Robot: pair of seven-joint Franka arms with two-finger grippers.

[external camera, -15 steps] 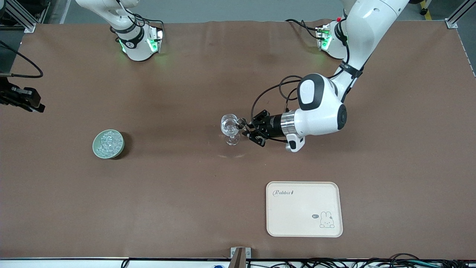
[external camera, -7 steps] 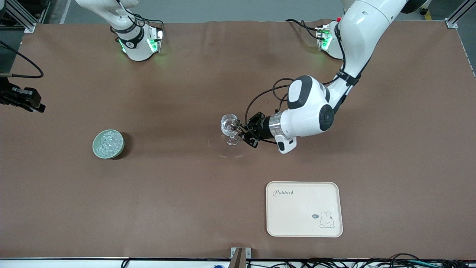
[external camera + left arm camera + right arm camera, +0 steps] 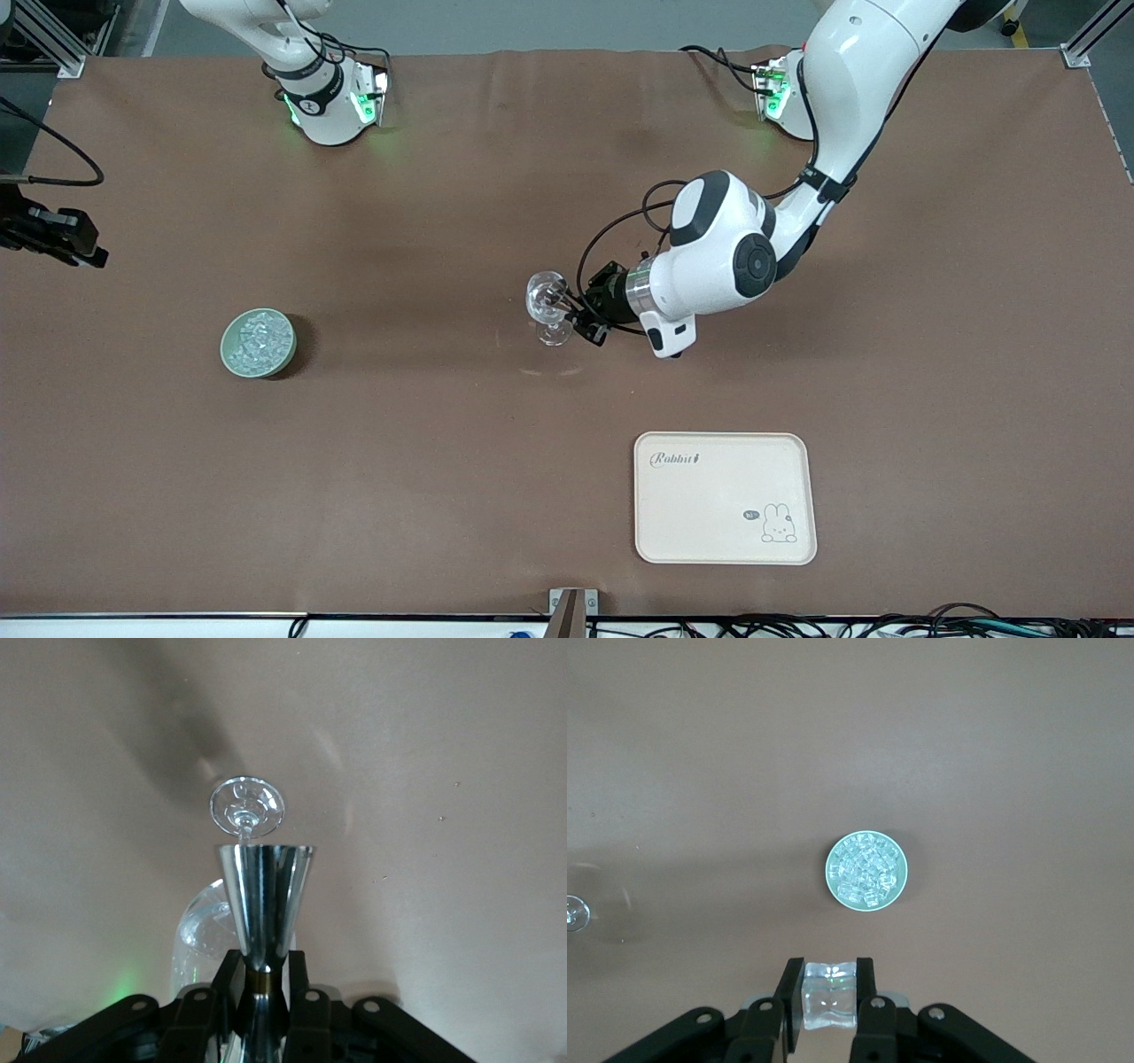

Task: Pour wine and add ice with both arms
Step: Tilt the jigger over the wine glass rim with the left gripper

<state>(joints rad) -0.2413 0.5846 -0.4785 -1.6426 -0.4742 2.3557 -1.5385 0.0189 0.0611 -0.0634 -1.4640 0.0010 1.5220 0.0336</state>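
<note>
A clear stemmed glass (image 3: 548, 308) stands mid-table. My left gripper (image 3: 573, 312) is shut on the waist of a silver jigger (image 3: 264, 890), whose cup end lies at the glass's rim. In the left wrist view the glass's foot (image 3: 247, 806) shows past the jigger, held by my left gripper (image 3: 263, 970). No wine shows. Ice (image 3: 257, 337) fills a pale green bowl (image 3: 225, 347) toward the right arm's end. My right gripper (image 3: 829, 979) hangs high over the table, shut on one ice cube (image 3: 829, 999). The bowl (image 3: 829, 873) and its ice (image 3: 866, 870) lie below it.
A cream tray (image 3: 725, 496) with a rabbit print lies nearer the front camera, toward the left arm's end. A black device (image 3: 53, 237) with a cable hangs at the table's edge at the right arm's end.
The left arm has shifted slightly, tipping the jigger at the glass's rim. The glass, the bowl and the tray have stayed put.
</note>
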